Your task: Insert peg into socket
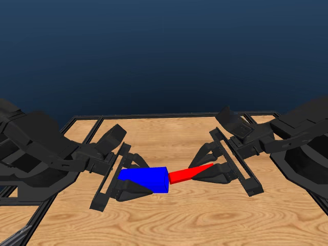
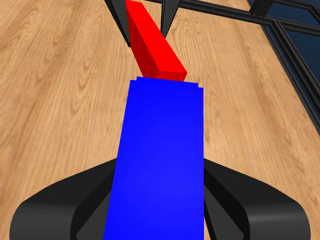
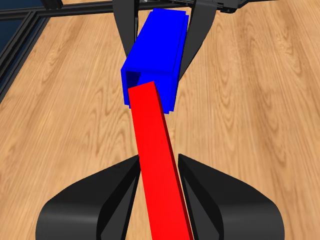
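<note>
My left gripper [image 1: 134,179] is shut on the blue socket [image 1: 146,179], which it holds above the table with the hollow end toward the right arm. Facing it, my right gripper [image 1: 207,169] is shut on the red peg [image 1: 190,174]. The peg's free tip meets the socket's open mouth at a slight angle. In the right wrist view the peg [image 3: 157,150] runs up to the socket [image 3: 157,45] and its tip sits at the opening. From the left wrist, the socket [image 2: 160,160] hides the peg's [image 2: 152,42] near end. How deep the tip sits cannot be told.
The wooden table [image 1: 169,220] lies below both grippers, bordered by a black frame [image 1: 169,116] at the back and sides. Both arms' bulky bodies fill the left and right edges of the head view.
</note>
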Motion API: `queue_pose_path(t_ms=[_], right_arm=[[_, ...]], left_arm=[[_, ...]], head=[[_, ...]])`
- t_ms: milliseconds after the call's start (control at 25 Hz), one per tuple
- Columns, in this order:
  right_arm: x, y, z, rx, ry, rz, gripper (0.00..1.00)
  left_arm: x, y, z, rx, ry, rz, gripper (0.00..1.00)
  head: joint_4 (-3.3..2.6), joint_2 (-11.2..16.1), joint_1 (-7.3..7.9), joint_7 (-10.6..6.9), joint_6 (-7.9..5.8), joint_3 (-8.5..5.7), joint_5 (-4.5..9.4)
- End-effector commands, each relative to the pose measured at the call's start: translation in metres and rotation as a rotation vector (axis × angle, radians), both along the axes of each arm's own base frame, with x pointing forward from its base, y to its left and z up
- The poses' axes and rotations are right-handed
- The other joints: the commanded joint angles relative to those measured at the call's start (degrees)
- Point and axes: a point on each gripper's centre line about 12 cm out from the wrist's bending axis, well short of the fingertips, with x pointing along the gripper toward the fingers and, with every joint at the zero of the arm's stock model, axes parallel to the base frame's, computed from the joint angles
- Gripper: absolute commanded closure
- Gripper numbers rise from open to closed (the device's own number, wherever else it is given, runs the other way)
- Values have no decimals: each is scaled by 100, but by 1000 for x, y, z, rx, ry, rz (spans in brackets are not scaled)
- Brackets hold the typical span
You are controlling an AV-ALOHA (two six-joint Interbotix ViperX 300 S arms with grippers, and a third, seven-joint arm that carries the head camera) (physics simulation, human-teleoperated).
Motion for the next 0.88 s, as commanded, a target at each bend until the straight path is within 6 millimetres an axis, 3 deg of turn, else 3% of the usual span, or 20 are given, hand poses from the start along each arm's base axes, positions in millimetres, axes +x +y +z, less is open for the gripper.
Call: queue_pose_path(t_ms=[40, 120, 240, 280, 360, 440, 560, 600, 640, 680, 720, 880], right_arm=[[5, 1, 4, 30, 29, -10, 100], [5, -3, 8, 29, 47, -17, 100], [15, -3, 4, 41, 58, -30, 100], [18, -1, 9, 35, 39, -19, 100], [20, -4, 10, 31, 62, -27, 100], [21, -4, 17, 21, 63, -20, 100], [29, -1, 28, 13, 38, -9, 100], [34, -1, 32, 15, 47, -16, 100], [37, -2, 22, 9, 76, -20, 100], [47, 6, 29, 15, 53, -8, 100], [55, 11, 28, 15, 52, -1, 100], [78, 23, 21, 9, 74, 13, 100]], left_arm=[[9, 0, 19, -8, -83, 11, 100], [14, -1, 32, -16, -129, 16, 100], [7, -1, 10, 10, -51, 1, 100], [13, -1, 27, -10, -107, 13, 100], [9, 0, 12, 1, -50, 6, 100], [14, -4, 24, -16, -90, 4, 100], [13, -2, 11, -12, -51, 10, 100], [16, -3, 14, -21, -58, 13, 100], [15, -2, 10, -20, -48, 17, 100], [17, -1, 8, -11, -53, 13, 100], [21, -3, 16, -27, -64, 18, 100], [21, -4, 12, -30, -48, 13, 100]], head=[[-3, 7, 22, -31, -21, -58, -75], [-3, 10, 24, -21, -23, -61, -75], [-6, 10, 19, -26, -29, -63, -70], [-6, 8, 18, -29, -28, -60, -63], [-6, 8, 19, -25, -29, -60, -55], [-5, 13, 22, -25, -28, -62, -46], [-8, 23, 18, -36, -38, -66, -35], [-9, 29, 17, -37, -40, -67, -34], [-10, 33, 15, -39, -41, -69, -27], [-10, 38, 11, -37, -40, -71, -24], [-11, 44, 6, -38, -37, -73, -20], [-13, 52, -8, -52, -28, -76, -10]])
